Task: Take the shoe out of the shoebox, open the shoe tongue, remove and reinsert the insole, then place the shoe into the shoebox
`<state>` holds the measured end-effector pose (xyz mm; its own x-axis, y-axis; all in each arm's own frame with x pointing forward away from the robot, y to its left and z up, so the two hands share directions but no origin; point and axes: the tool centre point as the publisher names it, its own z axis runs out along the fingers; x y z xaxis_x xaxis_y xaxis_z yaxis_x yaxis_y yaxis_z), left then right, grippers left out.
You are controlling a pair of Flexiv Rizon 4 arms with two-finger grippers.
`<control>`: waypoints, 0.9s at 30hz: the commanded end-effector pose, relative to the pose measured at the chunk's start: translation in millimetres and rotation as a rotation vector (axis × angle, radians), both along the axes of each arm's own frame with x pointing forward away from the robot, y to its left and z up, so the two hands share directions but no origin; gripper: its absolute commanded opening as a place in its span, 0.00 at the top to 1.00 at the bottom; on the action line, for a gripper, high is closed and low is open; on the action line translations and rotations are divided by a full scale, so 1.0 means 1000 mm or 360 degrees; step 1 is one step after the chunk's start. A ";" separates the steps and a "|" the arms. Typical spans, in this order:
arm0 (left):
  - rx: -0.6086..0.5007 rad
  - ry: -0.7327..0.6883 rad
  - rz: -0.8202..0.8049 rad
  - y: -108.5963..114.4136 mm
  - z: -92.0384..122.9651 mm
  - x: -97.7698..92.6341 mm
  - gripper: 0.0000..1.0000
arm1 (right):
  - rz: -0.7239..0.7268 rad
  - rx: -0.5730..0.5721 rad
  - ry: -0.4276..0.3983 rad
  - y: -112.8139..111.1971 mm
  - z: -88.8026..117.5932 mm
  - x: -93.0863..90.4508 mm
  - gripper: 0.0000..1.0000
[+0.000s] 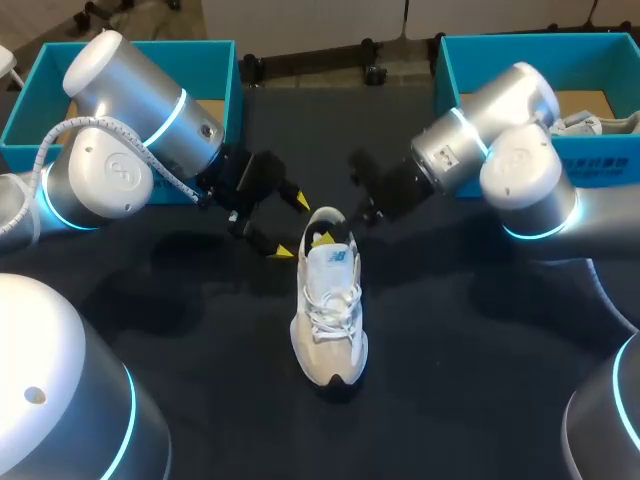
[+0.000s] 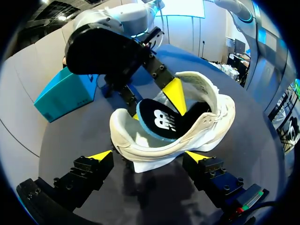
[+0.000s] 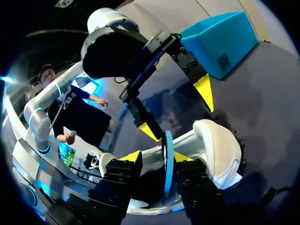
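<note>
While left hand (image 2: 149, 154) gapes wide astride shoe (image 2: 201, 126) heel | right hand (image 3: 157, 157) opens around insole (image 3: 168, 145).

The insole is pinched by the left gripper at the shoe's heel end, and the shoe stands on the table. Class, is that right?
One thing is wrong: neither gripper pinches the insole; the right one is opening around it, as the right wrist view shows. The left gripper is open by the shoe. The shoe does stand on the table.
</note>
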<state>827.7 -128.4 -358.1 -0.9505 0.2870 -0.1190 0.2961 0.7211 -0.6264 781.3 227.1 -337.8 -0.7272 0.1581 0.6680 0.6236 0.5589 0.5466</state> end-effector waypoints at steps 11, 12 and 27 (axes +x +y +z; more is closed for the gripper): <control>0.0006 -0.0003 0.0001 0.000 0.000 -0.001 0.00 | -0.0010 -0.0038 -0.0084 0.002 0.019 0.003 0.55; 0.0006 -0.0003 0.0001 0.000 0.000 -0.001 0.00 | -0.0011 -0.0038 -0.0088 0.002 0.019 0.004 0.55; 0.0006 -0.0003 0.0001 0.000 0.000 -0.001 0.00 | 0.0011 -0.0059 -0.0179 0.002 0.040 0.024 0.50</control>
<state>827.7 -128.4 -358.1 -0.9505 0.2870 -0.1190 0.2961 0.7211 -0.6264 803.2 229.9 -301.6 -0.7970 0.1730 0.5786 0.5578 0.5783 0.5954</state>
